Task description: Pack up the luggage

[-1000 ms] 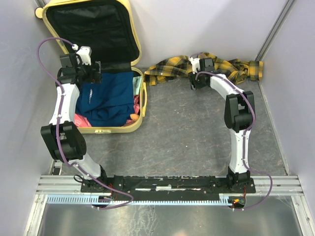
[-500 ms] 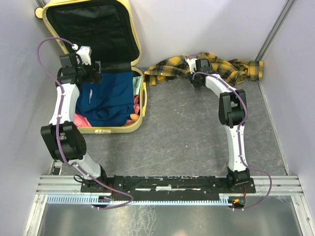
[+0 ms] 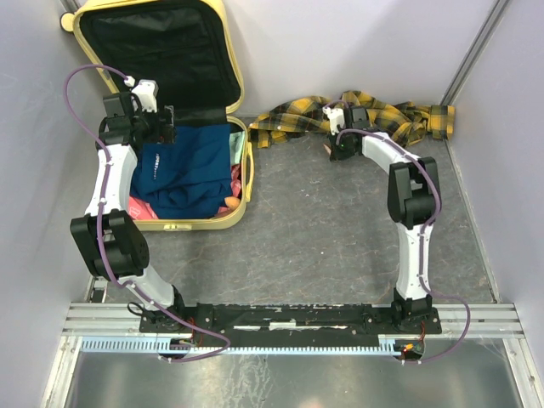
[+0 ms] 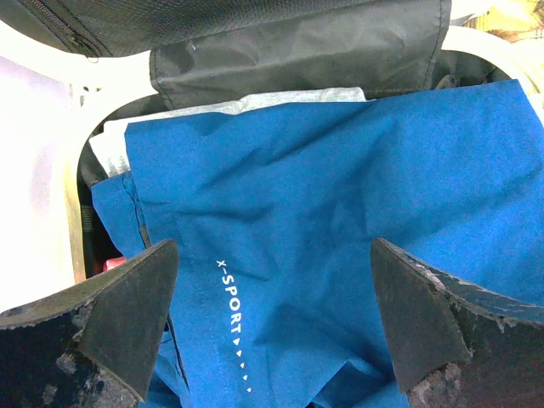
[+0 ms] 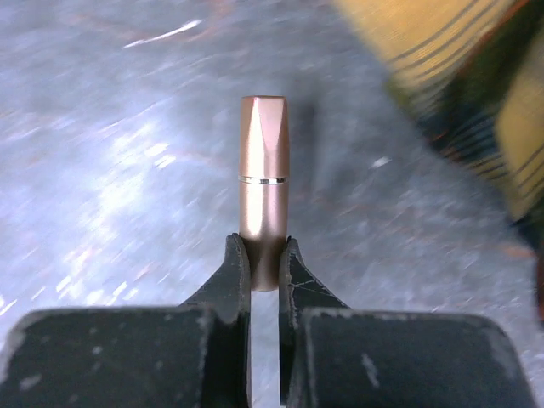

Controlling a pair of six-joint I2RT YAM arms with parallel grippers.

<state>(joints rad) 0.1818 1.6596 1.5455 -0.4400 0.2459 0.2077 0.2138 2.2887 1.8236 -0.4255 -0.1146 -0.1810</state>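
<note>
**Right arm pinches a small tube; suitcase stands open on the left**

The large pale-yellow hard-shell suitcase (image 3: 191, 224) lies at the far left of the grey table (image 3: 323, 229), with its black-lined lid upright against the wall. The shell looks rigid, bulky and probably too heavy to lift. The sensible place to hold it is the lid's rim, to swing the lid shut once packing is done.

The left gripper (image 4: 272, 255) hovers with its jaws wide apart over a soft blue garment printed X-SPORT (image 4: 340, 195), touching nothing.

The right gripper (image 5: 264, 255) is clamped on the lower end of a slim rose-gold metallic tube (image 5: 263, 195), just beside the yellow-and-black plaid cloth (image 3: 382, 115). The tube looks light, stiff and smooth. Held so low, it could pivot or slip.

Count: one suitcase, one tube, one plaid cloth and one blue garment. Other fabrics lie beneath the blue garment, too hidden to count.
</note>
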